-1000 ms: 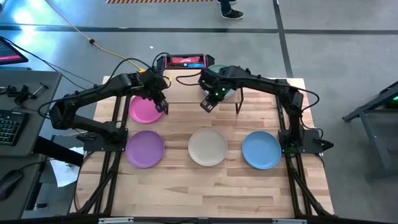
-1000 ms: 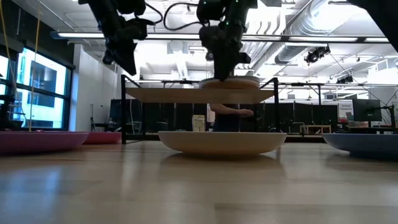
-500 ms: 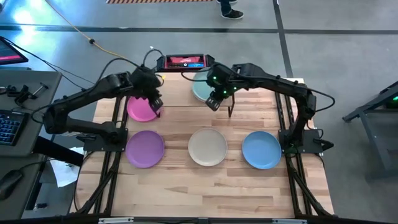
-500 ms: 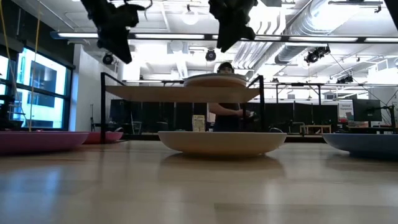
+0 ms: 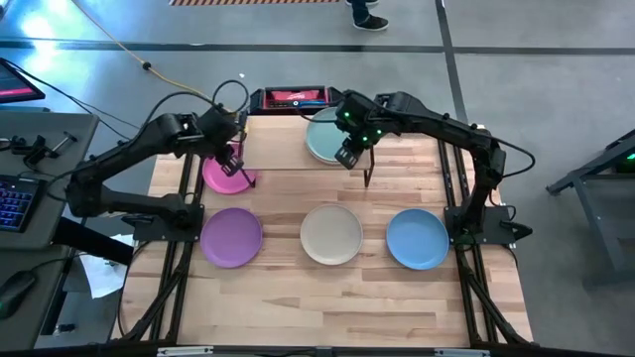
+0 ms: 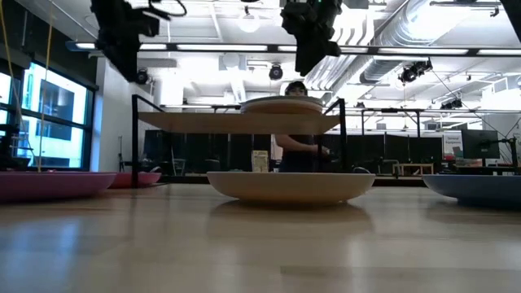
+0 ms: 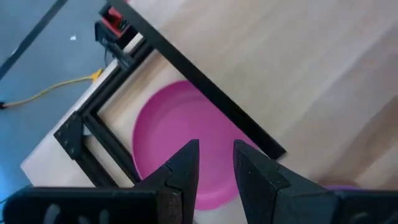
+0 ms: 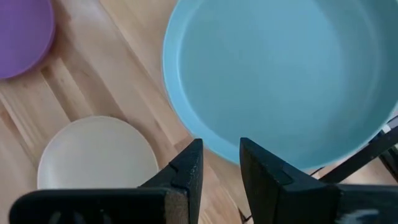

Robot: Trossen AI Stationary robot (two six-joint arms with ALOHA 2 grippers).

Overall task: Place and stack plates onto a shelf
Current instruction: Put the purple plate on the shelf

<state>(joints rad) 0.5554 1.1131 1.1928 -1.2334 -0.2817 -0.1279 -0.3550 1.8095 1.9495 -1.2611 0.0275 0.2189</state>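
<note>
The shelf (image 5: pixel 273 139) stands at the table's far side, its board (image 6: pixel 236 122) raised on black legs. A teal plate (image 5: pixel 322 139) lies on its right half (image 8: pixel 280 81). A pink plate (image 5: pixel 223 177) rests on the table, partly under the shelf's left end (image 7: pixel 168 143). My left gripper (image 5: pixel 236 164) hovers above the pink plate, fingers a narrow gap apart (image 7: pixel 216 155), holding nothing. My right gripper (image 5: pixel 347 156) hangs above the teal plate's near rim, clear of it (image 6: pixel 312 57), also slightly open (image 8: pixel 219 155).
Three plates lie in a row nearer on the table: purple (image 5: pixel 231 236), cream (image 5: pixel 331 234) and blue (image 5: pixel 417 238). A red-and-black device (image 5: pixel 295 98) sits at the far edge behind the shelf. A person (image 6: pixel 297 146) is beyond the table.
The shelf with the teal plate has slid toward the table's left. My right gripper, low at the plate on the shelf a second ago, has risen clear of it. My left gripper has moved up and toward the table's left.
</note>
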